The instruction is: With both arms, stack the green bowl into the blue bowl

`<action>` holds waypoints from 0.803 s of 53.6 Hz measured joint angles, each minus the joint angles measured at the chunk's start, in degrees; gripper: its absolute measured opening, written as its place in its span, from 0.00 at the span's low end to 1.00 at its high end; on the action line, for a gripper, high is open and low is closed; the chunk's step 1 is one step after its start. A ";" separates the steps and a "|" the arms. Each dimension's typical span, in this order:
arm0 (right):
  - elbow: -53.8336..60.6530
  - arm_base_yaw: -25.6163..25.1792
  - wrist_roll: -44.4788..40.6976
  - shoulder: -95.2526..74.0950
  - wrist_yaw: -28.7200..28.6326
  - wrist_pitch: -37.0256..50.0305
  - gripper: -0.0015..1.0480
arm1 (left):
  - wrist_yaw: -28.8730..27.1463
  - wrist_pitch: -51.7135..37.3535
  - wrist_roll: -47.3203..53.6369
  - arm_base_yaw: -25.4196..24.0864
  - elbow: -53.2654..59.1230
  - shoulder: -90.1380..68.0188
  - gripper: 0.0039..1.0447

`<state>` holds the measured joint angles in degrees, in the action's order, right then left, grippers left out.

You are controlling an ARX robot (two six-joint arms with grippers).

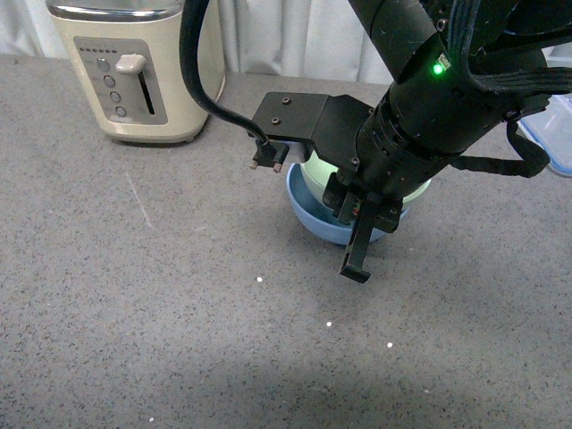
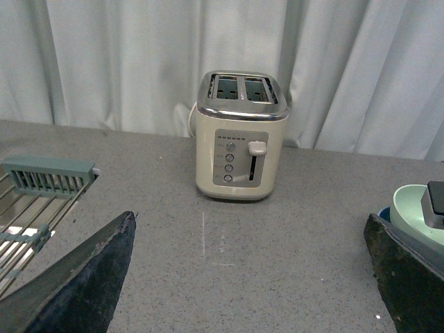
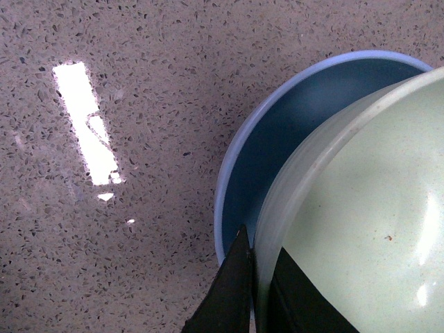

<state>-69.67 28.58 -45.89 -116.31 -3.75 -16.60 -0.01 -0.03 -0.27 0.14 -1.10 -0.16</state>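
Observation:
The blue bowl (image 1: 315, 220) sits on the grey counter in the middle of the front view. The green bowl (image 1: 318, 177) rests inside it, mostly hidden by my right arm. My right gripper (image 1: 360, 234) is shut on the green bowl's rim. In the right wrist view its two black fingers pinch the pale green wall (image 3: 361, 208) from both sides, with the blue bowl (image 3: 291, 132) around and under it. My left gripper (image 2: 250, 277) is open and empty above bare counter; the green bowl (image 2: 415, 211) shows at that view's edge.
A cream toaster (image 1: 134, 67) stands at the back left and also shows in the left wrist view (image 2: 239, 135). A clear container (image 1: 554, 130) is at the right edge. A metal dish rack (image 2: 38, 201) lies in the left wrist view. Curtains hang behind the counter.

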 joint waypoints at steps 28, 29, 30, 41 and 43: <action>-0.31 -2.14 17.05 7.04 -5.92 2.67 0.58 | 0.00 0.00 0.00 0.00 0.00 0.00 0.94; 0.33 -2.54 18.45 8.44 -6.25 3.15 0.61 | 0.00 0.00 0.00 0.00 0.00 0.00 0.94; 1.57 -3.19 20.65 10.56 -6.47 4.02 0.66 | 0.00 0.00 0.00 0.00 0.00 0.00 0.94; 19.43 -10.80 39.50 27.43 0.74 12.74 0.91 | 0.00 0.00 0.00 0.00 0.00 0.00 0.94; 24.37 -12.90 42.91 30.56 3.98 13.92 0.91 | 0.00 0.00 0.00 0.00 0.00 0.00 0.94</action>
<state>-45.30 15.68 -2.98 -85.76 0.23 -2.68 -0.01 -0.03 -0.27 0.14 -1.10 -0.16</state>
